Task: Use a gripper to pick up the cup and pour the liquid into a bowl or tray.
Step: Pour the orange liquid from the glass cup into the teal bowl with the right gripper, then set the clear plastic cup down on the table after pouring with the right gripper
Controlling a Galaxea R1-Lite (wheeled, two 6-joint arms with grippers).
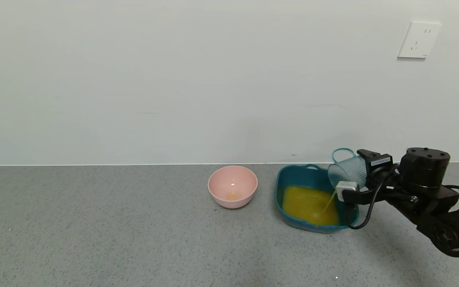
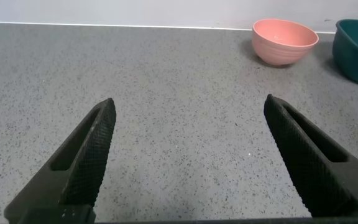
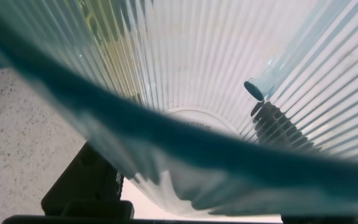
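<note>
Worktop (image 1: 94,231): grey speckled surface running to a pale wall at its far edge; carries every item below.

Right arm (image 1: 448,215): black, reaching in from the right edge of the worktop toward the basin.

Basin (image 1: 289,175): dark teal, rounded-square, with a handle loop at its far rim. Stands near the far edge, right of centre. Holds a pool of orange-yellow liquid (image 1: 305,203) over its floor.

Pink bowl (image 1: 232,186): round, upright, just left of the basin and apart from it, near the far edge. A small yellowish trace sits at its bottom.

Right gripper (image 1: 359,177): over the basin's right rim, fingers pressed onto the cup and pinching it.

Cup (image 1: 347,170): translucent, ribbed, pale blue-grey. Held tipped on its side above the basin's right rim, mouth pointing left and down. A thin orange stream runs from its lip into the pool. In the right wrist view its ribbed wall (image 3: 229,81) fills the frame.

Left gripper (image 2: 191,162): above bare worktop well left of the pink bowl, fingers (image 2: 86,155) spread wide, holding nothing.
</note>
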